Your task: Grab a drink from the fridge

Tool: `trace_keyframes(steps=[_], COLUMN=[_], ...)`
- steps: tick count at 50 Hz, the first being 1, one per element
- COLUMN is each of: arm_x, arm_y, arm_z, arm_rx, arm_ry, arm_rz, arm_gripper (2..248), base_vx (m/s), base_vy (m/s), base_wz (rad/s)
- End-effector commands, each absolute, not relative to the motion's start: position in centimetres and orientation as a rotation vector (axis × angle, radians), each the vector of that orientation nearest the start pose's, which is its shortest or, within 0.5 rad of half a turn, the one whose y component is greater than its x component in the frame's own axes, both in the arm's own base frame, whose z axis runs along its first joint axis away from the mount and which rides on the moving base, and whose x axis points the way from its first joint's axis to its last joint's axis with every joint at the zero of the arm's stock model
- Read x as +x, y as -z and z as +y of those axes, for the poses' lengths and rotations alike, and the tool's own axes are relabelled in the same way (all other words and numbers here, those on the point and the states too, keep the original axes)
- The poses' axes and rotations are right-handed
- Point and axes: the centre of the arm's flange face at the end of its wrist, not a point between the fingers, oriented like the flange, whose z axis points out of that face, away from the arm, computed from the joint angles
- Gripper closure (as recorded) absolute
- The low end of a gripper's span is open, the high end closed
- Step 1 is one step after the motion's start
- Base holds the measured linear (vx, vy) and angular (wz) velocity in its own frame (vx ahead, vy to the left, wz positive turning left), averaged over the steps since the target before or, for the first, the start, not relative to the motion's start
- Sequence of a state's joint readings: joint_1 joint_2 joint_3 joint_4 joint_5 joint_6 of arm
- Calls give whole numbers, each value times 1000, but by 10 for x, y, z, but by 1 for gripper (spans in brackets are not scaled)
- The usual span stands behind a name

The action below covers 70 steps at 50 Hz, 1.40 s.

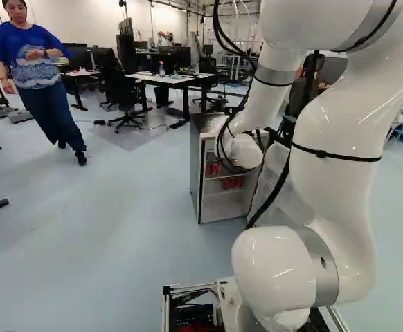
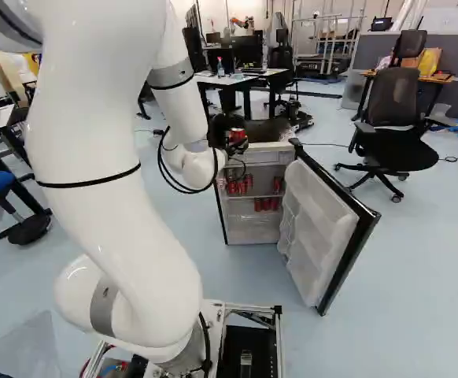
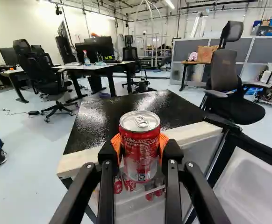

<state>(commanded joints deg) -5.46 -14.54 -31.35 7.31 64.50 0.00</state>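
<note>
- And the pincer (image 2: pixel 237 139) is clamped on a red can (image 3: pixel 140 149), held upright!
- There's the fridge (image 3: pixel 98 122), door (image 2: pixel 317 224) wide open, more red cans (image 2: pixel 266 205) shelved inside!

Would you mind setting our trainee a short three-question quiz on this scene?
1. True or false: the black claw with orange pads grips a red metal can.
2. The black-edged fridge door with white plastic lining is: (a) wide open; (b) closed; (c) detached.
3. Fill in: the other red metal cans are ____ the boxy fridge with a glossy black top.

Key: 1. true; 2. a; 3. inside.
</note>
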Motion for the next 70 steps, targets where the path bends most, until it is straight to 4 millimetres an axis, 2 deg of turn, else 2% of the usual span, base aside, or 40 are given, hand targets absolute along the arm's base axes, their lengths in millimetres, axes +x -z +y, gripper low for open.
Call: trace_keyframes(steps=[18,70], arm_x=[471,537], arm_y=[-377,-365], arm_z=[-54,-55], arm_rx=[-2443,-2456], arm_ry=[2118,2086], arm_rz=[306,298], arm_gripper=[151,151], base_vx=[0,0], base_vy=[0,0], base_wz=[0,0])
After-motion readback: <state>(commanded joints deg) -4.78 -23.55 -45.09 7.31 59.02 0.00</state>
